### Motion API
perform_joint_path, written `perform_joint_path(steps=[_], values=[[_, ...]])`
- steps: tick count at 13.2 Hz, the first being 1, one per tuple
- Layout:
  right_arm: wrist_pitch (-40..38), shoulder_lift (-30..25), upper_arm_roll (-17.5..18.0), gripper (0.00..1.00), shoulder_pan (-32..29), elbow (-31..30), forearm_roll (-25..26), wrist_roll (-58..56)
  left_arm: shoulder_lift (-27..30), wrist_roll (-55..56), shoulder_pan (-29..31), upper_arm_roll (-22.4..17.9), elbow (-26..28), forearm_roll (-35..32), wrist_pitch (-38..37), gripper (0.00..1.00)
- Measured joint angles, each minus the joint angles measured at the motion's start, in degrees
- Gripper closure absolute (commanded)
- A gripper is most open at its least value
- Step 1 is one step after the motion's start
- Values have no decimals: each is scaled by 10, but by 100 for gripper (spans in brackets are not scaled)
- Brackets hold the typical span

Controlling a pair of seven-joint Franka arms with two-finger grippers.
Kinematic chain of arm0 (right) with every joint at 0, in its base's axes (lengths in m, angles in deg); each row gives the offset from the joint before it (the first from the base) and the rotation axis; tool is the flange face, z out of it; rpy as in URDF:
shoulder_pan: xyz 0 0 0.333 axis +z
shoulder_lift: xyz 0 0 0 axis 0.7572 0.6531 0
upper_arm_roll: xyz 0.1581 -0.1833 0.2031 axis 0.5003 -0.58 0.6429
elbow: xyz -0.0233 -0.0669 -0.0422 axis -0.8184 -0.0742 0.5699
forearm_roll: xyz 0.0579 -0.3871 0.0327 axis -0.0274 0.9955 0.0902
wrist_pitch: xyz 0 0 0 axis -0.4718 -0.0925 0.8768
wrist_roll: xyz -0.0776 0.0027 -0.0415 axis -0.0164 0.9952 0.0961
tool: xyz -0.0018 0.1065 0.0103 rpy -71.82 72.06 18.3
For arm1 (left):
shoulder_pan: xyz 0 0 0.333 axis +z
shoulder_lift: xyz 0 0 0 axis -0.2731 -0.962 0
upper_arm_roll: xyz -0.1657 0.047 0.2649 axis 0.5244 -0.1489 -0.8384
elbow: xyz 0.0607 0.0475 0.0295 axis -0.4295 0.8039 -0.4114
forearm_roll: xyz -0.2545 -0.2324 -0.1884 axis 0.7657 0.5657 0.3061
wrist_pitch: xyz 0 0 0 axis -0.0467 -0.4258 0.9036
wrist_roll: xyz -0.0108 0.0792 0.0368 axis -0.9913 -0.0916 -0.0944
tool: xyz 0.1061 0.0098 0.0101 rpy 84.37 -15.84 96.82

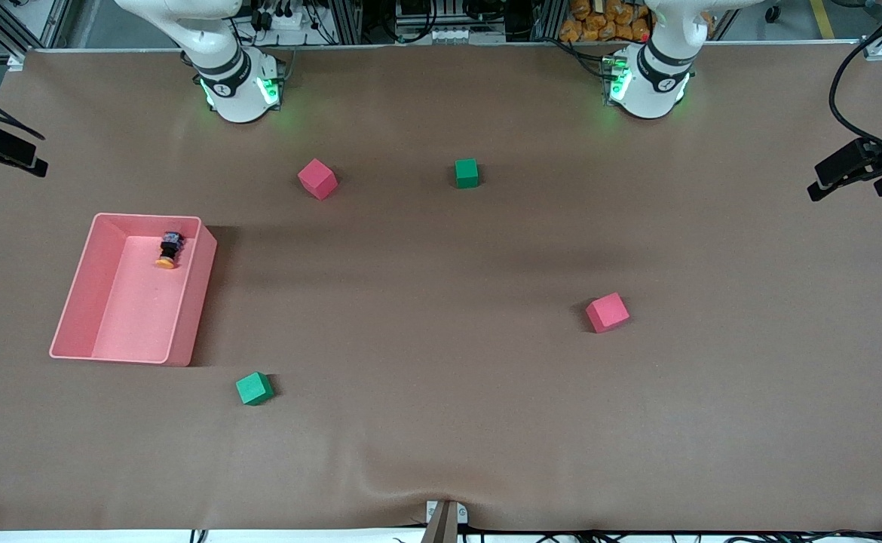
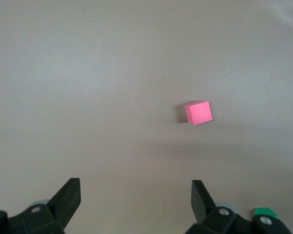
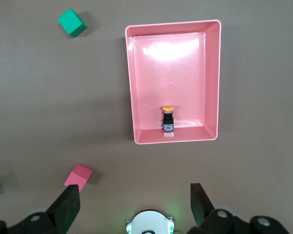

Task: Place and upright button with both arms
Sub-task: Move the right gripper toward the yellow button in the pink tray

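Note:
The button (image 1: pixel 168 250) lies on its side in the pink bin (image 1: pixel 198 302), in the corner nearest the right arm's base. Its orange cap points toward the front camera. It also shows in the right wrist view (image 3: pixel 168 118). My right gripper (image 3: pixel 135 192) is open and empty, high over the table between its own base (image 3: pixel 148 223) and the bin (image 3: pixel 129 87). My left gripper (image 2: pixel 136 190) is open and empty, high over bare table. Both grippers show at the edges of the front view; the arms' bases (image 1: pixel 237 83) (image 1: pixel 648 83) do too.
A red cube (image 1: pixel 317 179) and a green cube (image 1: pixel 466 173) lie near the bases. Another red cube (image 1: pixel 607 312) (image 2: pixel 198 112) lies toward the left arm's end. Another green cube (image 1: pixel 254 388) (image 3: pixel 71 22) lies nearer the front camera than the bin.

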Motion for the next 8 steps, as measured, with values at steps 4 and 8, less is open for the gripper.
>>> perform_joint_path(steps=[4,8], values=[[0,0,0,0,0,0,0,0,0,0,-1,0,-1,0,-12,0],[18,4,-1,0,-9,-18,2,-7,0,0,-4,3,-2,0,-19,0]])
